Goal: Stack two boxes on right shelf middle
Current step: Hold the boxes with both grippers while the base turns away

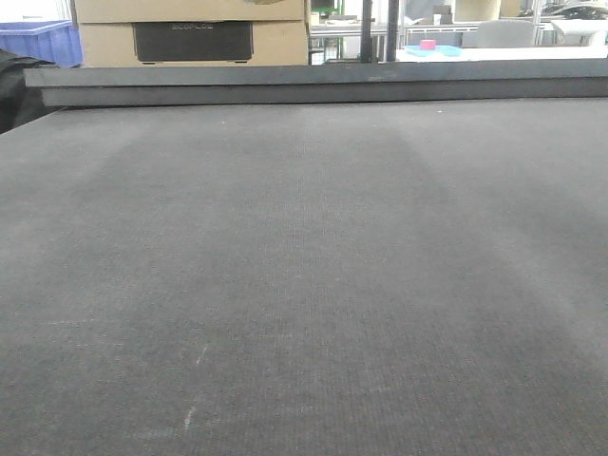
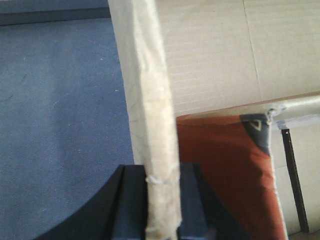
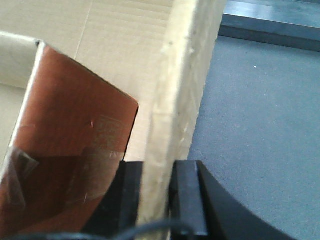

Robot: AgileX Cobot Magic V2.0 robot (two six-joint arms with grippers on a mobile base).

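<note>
The upright wall of an open cardboard box (image 2: 210,60) is pinched edge-on by the nearly closed left gripper (image 2: 161,192). A cardboard wall is clamped likewise by the right gripper (image 3: 157,195). Whether it belongs to the same box cannot be told. A red-brown panel (image 2: 225,170) is seen inside in both wrist views. A grey matted counter (image 1: 304,285) lies beside the walls. Beyond its far rail (image 1: 313,85), a labelled carton (image 1: 190,38) and a blue bin (image 1: 38,43) are seen.

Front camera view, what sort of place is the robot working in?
Probably a warehouse or packing workshop: a blue bin and labelled carton behind the grey table, and a cardboard box held by the left pincer and right pincer.
</note>
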